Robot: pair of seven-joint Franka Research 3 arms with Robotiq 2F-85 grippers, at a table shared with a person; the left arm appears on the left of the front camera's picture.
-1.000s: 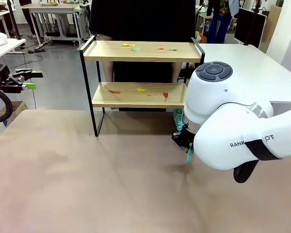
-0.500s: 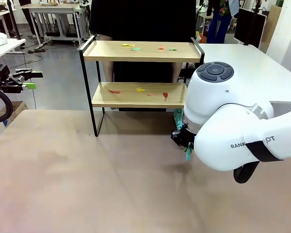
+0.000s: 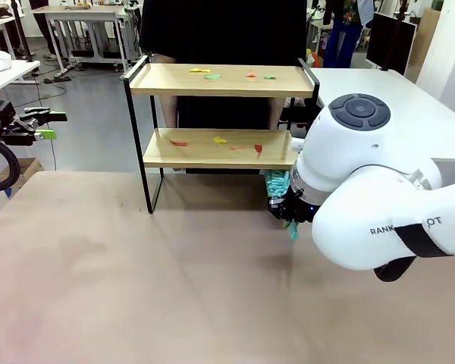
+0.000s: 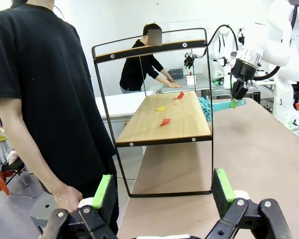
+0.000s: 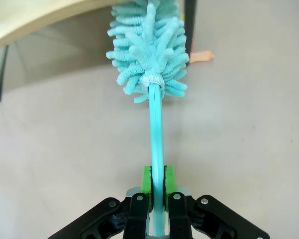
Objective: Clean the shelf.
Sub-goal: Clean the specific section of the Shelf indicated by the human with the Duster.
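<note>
Plainly the cleaning has barely begun, by my reading; the shelf (image 3: pixel 167 80), a small two-tier rack of light wooden boards in a thin black metal frame, stands at the far side of the tan tabletop (image 3: pixel 136 265), with a person in a black shirt (image 3: pixel 220 30) close behind it; small coloured paper scraps (image 3: pixel 212 74) lie scattered on the upper board, and red and yellow scraps (image 3: pixel 220 140) on the lower one; one orange scrap (image 5: pixel 202 56) lies on the tabletop beside a black leg. Sweeping both boards seems to be what is left.

The right gripper (image 5: pixel 157 186) is clamped tight on the thin teal handle of a fluffy teal duster (image 5: pixel 149 45), green pads pressed on either side; the duster's head sits at the right end of the lower board, at its edge, though whether it touches the wood I cannot tell; no scrap is under it yet. The left gripper (image 4: pixel 162 189) hangs well off to the left of the shelf, jaws spread wide, holding nothing.
</note>
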